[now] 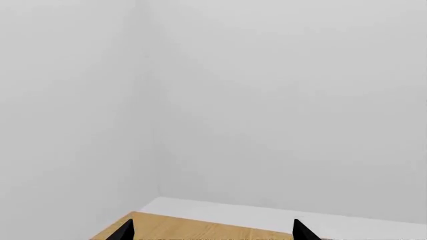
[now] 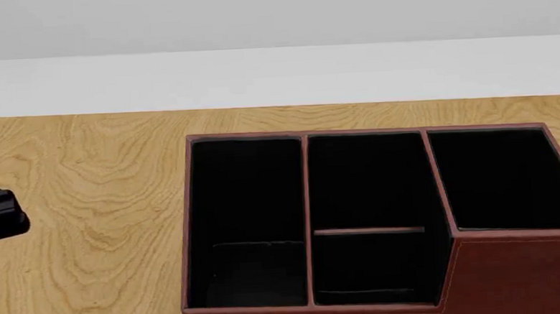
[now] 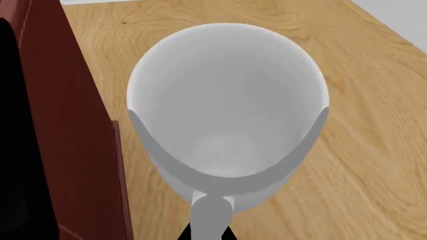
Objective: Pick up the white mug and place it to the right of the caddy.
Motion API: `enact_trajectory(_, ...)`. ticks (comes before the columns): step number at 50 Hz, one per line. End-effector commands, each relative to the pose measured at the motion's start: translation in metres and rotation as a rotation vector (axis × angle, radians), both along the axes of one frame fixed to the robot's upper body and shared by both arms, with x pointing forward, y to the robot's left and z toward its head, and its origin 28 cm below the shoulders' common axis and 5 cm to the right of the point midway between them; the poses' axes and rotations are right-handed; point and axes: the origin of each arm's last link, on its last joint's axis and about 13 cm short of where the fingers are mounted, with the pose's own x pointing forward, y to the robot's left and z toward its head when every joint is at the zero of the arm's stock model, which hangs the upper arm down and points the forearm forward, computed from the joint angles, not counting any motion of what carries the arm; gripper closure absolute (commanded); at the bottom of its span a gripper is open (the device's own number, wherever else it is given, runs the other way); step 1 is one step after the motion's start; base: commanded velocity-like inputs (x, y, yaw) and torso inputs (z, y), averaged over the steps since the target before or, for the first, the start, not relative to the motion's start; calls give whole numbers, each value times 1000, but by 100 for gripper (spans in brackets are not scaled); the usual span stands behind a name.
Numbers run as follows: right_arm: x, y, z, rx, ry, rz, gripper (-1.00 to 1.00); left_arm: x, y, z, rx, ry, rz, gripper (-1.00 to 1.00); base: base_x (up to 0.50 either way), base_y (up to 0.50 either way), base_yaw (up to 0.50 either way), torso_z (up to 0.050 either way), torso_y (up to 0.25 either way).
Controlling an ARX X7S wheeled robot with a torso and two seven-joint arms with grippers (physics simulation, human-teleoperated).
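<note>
Mug: white mug (image 3: pixel 227 115) sits just beside the caddy (image 3: pixel 77 125) wall, above the wooden counter (image 3: pixel 373 125) – resting or lifted, can't tell.
R pincer (image 3: pixel 208 231): at the handle, prob. pinching it; jaws mostly hidden.
L pincer (image 1: pixel 212 231): spread, empty.
Left: release, if mug's down.

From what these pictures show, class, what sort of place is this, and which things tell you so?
Probably a desk in a bare simulated room: a light wood-grain tabletop, a reddish-brown leather-look organizer caddy with black-lined compartments, a plain glossy white ceramic mug beside it, and blank pale walls.
</note>
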Motion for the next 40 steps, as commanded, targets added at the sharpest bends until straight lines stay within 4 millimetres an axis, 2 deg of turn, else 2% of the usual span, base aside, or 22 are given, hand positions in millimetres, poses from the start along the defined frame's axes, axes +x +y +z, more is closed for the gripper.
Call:
enact_trajectory(1,2,-1,-2,-21,6,13,100,1,-1,-3,-1,5,-2,-100,0,0,0,0,0)
enact_trajectory(13,11,1,-13,-8,18,24,100,0,-1,-3,4,10,1,-100,0,0,0,0,0)
enact_trajectory(40,7,-1,-35,6,53,16,100,1,-5,-6,13,22,-11,-100,0,0,0,0,1)
